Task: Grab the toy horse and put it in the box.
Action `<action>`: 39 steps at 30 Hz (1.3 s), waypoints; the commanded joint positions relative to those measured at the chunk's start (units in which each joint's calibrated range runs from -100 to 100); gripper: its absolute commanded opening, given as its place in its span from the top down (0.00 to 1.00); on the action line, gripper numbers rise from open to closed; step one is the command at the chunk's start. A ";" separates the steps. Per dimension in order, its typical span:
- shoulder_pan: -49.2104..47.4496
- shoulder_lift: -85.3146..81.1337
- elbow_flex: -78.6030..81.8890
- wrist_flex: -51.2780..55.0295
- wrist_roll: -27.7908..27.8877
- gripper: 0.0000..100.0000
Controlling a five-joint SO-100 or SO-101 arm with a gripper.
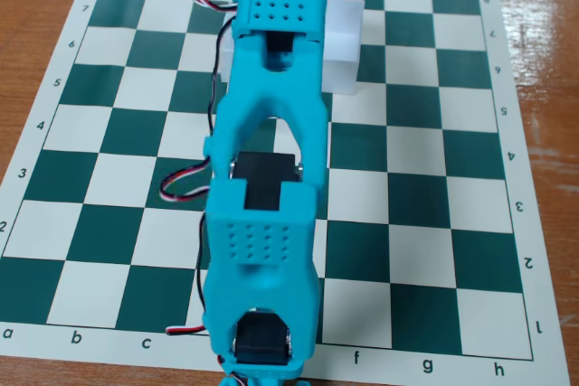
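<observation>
My turquoise plastic arm [271,178] stretches across the green-and-white chessboard mat [434,178], covering most of the white rectangular box [344,47]; I cannot tell the hand's state.

Turquoise plastic arm [271,124], black servos [264,178] (red-white-black cables [185,189]), dimpled plates.

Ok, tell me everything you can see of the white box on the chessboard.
The box looks white and translucent, like thin plastic. Only its right part shows in the fixed view; the turquoise arm covers the rest. It sits upright on the chessboard near the far edge. Its inside is mostly hidden, so its contents cannot be told.
</observation>
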 commanded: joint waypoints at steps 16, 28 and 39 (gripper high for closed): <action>-0.45 16.94 -10.25 -9.50 1.32 1.00; -0.30 19.06 -14.35 -9.50 1.07 0.71; -0.02 14.99 -10.80 -5.92 -2.00 1.00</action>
